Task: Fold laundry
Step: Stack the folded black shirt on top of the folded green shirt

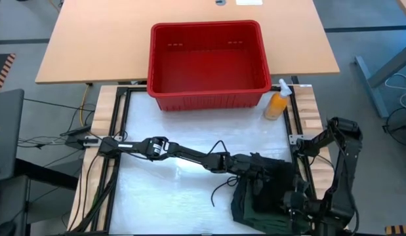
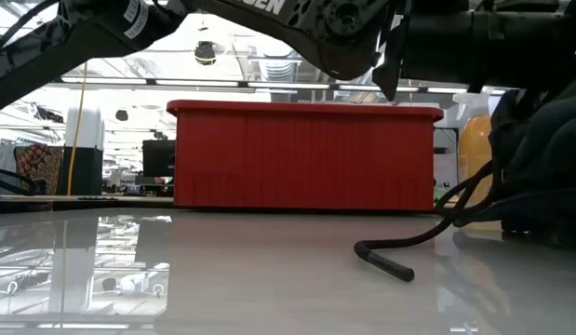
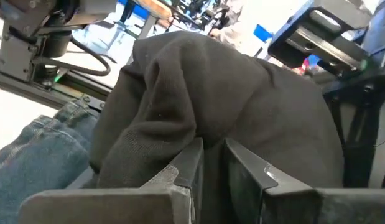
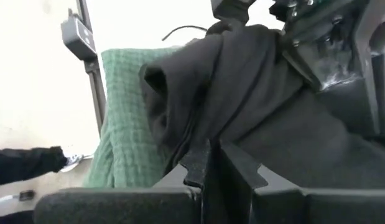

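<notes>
Jaws of both grippers, left point(image 3: 212, 163) and right point(image 4: 212, 160), pinch the black garment point(image 1: 271, 177) at the counter's point(image 1: 163, 196) four o'clock: soft, light, floppy; best held by hems or corners.

A tan wooden desk point(image 1: 91, 46) stands beyond the white work surface point(image 1: 189, 196) on a grey floor point(image 1: 373, 19). Across the room, bright ceiling lights point(image 2: 269, 65) shine above cluttered workstations point(image 2: 46, 167).
</notes>
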`<state>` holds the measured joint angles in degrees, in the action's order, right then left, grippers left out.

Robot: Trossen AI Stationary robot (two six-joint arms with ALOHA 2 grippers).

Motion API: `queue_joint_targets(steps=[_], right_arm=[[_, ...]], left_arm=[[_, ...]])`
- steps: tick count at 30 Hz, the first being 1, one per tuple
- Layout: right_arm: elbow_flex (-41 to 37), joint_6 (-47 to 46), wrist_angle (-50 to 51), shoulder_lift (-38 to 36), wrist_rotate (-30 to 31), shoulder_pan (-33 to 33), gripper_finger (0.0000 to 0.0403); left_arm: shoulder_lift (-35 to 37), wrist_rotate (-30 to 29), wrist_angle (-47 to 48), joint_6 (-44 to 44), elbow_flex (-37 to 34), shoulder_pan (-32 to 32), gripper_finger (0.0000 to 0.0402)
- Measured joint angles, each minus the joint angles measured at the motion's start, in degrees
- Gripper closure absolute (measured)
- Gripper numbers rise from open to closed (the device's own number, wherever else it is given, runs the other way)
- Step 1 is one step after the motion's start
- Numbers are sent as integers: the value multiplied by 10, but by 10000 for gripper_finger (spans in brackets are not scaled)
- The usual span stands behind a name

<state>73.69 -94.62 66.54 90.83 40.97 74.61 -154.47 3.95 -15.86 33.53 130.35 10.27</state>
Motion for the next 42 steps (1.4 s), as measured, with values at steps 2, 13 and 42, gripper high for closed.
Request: queue_joint_targets(steps=[2, 13, 42], right_arm=[[0, 0, -6, 16, -2, -1, 343], [0, 8, 7, 30, -6, -1, 345], [67, 109, 108, -41, 22, -16, 386]], left_arm=[[0, -1, 2, -24, 0, 1, 348], [31, 69, 42, -19, -3, -30, 348], [157, 163, 165, -149, -3, 11, 398]])
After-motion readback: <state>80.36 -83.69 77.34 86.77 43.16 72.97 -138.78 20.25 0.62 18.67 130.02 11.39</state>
